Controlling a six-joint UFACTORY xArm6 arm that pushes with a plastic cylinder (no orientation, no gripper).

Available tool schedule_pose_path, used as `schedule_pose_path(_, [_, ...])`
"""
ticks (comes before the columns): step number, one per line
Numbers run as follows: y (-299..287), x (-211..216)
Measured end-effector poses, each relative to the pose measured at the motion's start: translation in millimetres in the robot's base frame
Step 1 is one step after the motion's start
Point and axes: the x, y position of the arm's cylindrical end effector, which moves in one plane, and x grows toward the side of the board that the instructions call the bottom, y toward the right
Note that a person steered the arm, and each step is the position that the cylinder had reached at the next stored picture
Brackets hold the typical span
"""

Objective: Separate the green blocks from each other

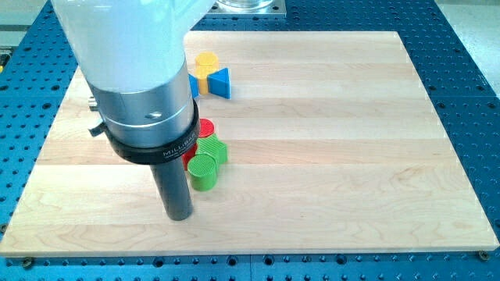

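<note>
A green cylinder (pixel 204 172) lies at the view's centre-left, touching a second green block (pixel 214 148) of star-like shape just above it. My tip (pixel 180 216) rests on the board just left of and below the green cylinder, close to it but apart. A red block (pixel 205 127) sits above the green star block and is partly hidden by my arm. Another bit of red (pixel 188 163) shows left of the green blocks, against the rod.
A yellow block (pixel 206 62) and a blue triangular block (pixel 220 82) sit near the view's top, with another blue block (pixel 193 85) partly hidden by my arm. The wooden board (pixel 328 156) lies on a blue perforated table.
</note>
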Motion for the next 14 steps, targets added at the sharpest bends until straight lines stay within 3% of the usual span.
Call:
schedule_pose_path(4, [0,1])
schedule_pose_path(5, [-60,-9])
schedule_pose_path(6, [-72,-41])
schedule_pose_path(8, [-8,-50])
schedule_pose_path(9, [-13,-29])
schedule_pose_path(10, [22,-29])
schedule_pose_path(11, [34,-40])
schedule_pose_path(12, [40,-79])
schedule_pose_path(14, [34,-30])
